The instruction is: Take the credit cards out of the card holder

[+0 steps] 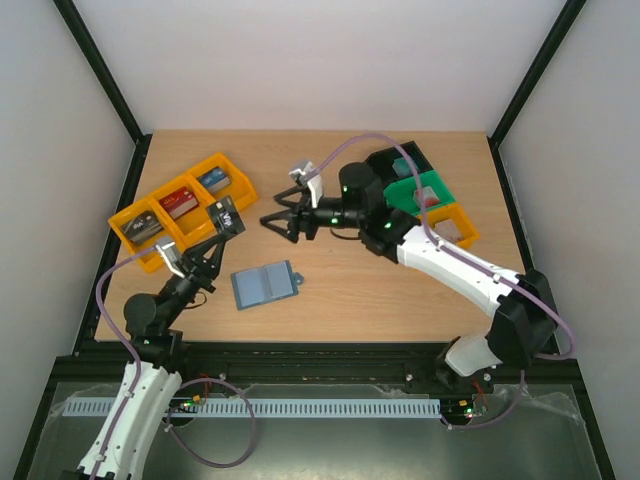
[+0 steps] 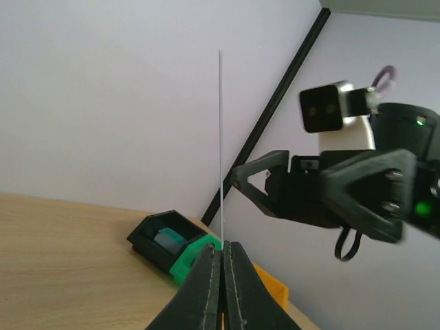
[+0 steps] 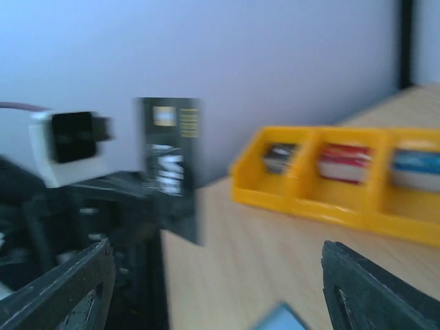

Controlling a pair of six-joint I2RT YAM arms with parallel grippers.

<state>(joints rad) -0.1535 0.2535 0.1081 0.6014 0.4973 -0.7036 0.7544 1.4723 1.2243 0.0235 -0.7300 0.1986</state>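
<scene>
The blue card holder (image 1: 265, 284) lies open and flat on the table between the arms; one corner shows in the right wrist view (image 3: 278, 320). My left gripper (image 1: 217, 230) is raised above the table and shut on a dark credit card (image 1: 228, 214). In the left wrist view the gripper (image 2: 222, 256) pinches that card (image 2: 221, 137), seen edge-on as a thin upright line. In the right wrist view the card (image 3: 170, 165) stands upright with pale print on it. My right gripper (image 1: 280, 216) is open and empty, just right of the card, jaws facing it (image 3: 220, 289).
A row of orange trays (image 1: 180, 205) with red, blue and grey blocks stands at the left rear, also in the right wrist view (image 3: 330, 172). Black, green and orange trays (image 1: 420, 185) stand at the right rear. Black frame posts edge the table.
</scene>
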